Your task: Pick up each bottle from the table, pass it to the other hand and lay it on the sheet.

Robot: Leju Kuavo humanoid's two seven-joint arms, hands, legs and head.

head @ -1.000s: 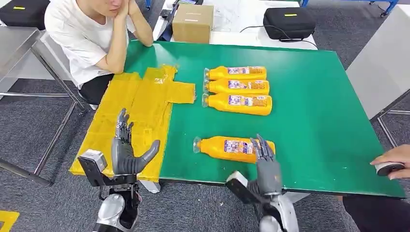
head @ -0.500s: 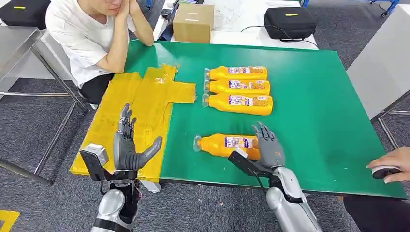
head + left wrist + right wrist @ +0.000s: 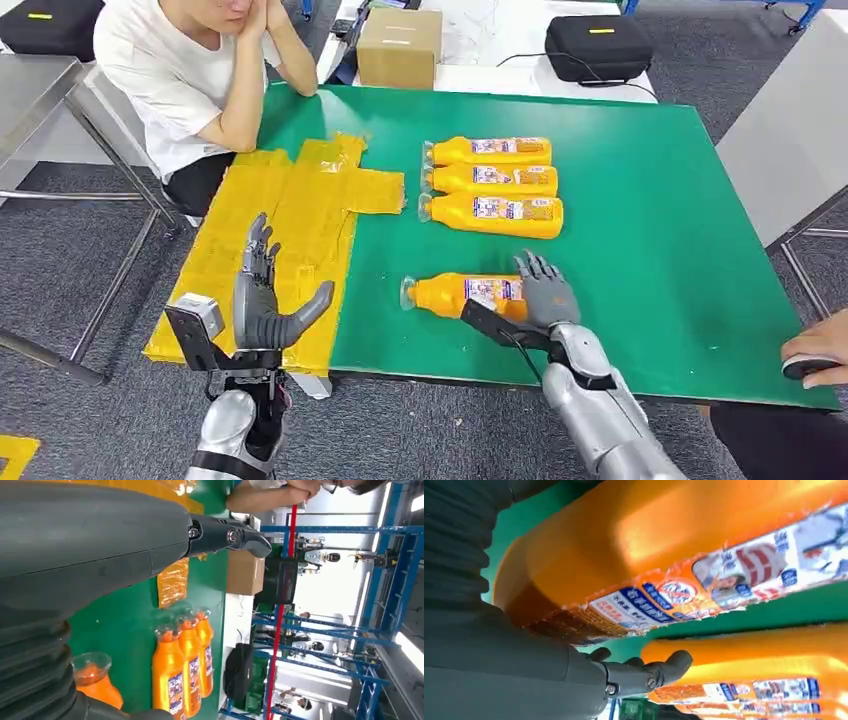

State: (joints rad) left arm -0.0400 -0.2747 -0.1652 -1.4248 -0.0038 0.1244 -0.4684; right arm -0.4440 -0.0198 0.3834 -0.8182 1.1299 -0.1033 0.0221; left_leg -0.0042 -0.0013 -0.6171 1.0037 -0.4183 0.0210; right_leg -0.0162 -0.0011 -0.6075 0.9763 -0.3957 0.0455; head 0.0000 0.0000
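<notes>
The right hand [image 3: 545, 295] is lying over the base end of the nearest bottle [image 3: 455, 296], which is resting on its side on the green table [image 3: 650, 250]; the fingers [image 3: 532, 267] are spreading across the far side of the bottle's body, and whether they are actually clamping it cannot be told. In the right wrist view the bottle's label [image 3: 704, 580] is sitting just above the fingers, with the palm pressing close against the base. Past the fingertips, three more bottles [image 3: 490, 183] are lying side by side, caps pointing toward the yellow sheet [image 3: 290, 220]. The left hand [image 3: 262, 305] is hovering over the near edge of the sheet, its fingers [image 3: 258, 250] released, spread and holding nothing. A seated person [image 3: 190, 70] is leaning on the table's far corner.
</notes>
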